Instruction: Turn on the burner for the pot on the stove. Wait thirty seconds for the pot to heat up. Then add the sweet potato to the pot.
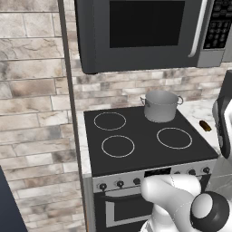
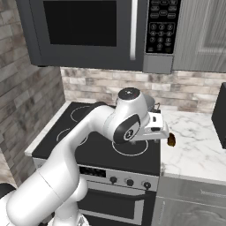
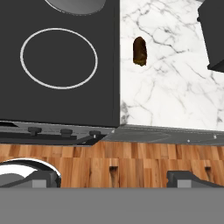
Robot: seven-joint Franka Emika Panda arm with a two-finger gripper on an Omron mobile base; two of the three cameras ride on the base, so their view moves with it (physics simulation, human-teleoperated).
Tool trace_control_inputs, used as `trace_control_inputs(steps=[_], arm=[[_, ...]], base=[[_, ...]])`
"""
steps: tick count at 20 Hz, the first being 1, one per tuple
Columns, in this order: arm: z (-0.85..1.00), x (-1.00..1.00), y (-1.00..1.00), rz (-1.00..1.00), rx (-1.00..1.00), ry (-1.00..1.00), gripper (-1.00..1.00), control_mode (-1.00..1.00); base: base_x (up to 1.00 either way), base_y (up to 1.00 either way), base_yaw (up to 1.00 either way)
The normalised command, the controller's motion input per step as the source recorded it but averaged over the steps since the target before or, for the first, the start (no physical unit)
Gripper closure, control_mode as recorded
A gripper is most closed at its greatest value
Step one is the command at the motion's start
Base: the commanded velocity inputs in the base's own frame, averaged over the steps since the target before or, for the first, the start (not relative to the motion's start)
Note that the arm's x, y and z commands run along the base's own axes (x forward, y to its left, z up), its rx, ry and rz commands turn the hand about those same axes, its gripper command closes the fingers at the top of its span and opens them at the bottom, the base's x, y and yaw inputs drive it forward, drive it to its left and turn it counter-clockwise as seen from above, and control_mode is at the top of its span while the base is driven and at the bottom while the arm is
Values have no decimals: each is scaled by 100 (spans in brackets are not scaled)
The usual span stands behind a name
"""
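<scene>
The grey metal pot (image 1: 161,106) stands on the back right ring of the stove (image 1: 136,156), and the lower part of its side shows at the top of the hand view (image 3: 76,4). The sweet potato (image 3: 139,50), a small brown lump, lies on the marble counter just right of the stove (image 1: 205,125) (image 2: 171,140). My gripper (image 3: 117,178) hangs high over the stove's front right corner, well short of the sweet potato. It is open, its fingertips (image 3: 188,178) far apart with nothing between them. Small black knobs (image 3: 65,131) line the steel front. In the right base view my arm hides most of the pot.
A dark microwave (image 1: 145,31) hangs above the stove. A dark appliance (image 3: 214,35) stands on the marble counter (image 3: 175,96) to the right of the sweet potato. A brick wall (image 1: 31,113) lies left of the stove. Wooden floor (image 3: 131,153) shows below the stove front.
</scene>
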Motion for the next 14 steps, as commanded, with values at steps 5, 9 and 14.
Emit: trace_control_inputs(steps=[5,9,14], arm=[[0,0,0,0,0,0,-100,-100],[0,0,0,0,0,0,-100,-100],[0,0,0,0,0,0,-100,-100]], base=[[0,0,0],[0,0,0],[0,0,0]])
